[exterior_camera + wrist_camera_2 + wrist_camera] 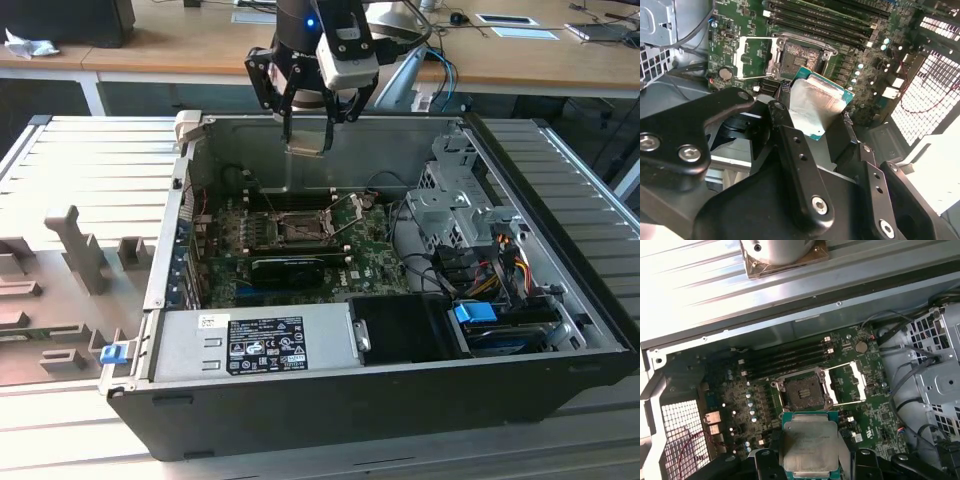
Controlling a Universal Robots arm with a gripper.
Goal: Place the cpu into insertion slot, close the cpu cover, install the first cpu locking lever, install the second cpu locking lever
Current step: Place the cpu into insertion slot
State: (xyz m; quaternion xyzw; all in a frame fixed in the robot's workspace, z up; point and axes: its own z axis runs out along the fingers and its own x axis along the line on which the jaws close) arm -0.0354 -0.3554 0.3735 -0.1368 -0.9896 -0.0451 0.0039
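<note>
First wrist view: insertion slot (802,392) bare, cpu cover (859,383) open beside it. Exterior view: gripper (307,135) pointing down above that slot, pinching the cpu (303,147).

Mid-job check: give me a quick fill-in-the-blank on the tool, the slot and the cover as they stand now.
The tool is shut on the ___.
The insertion slot is ___ of any chip.
The cpu cover lies swung ___, beside the slot.
Missing: cpu; empty; open.

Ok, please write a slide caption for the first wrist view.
The cpu held in the jaws above the empty slot, its cover open.
</note>
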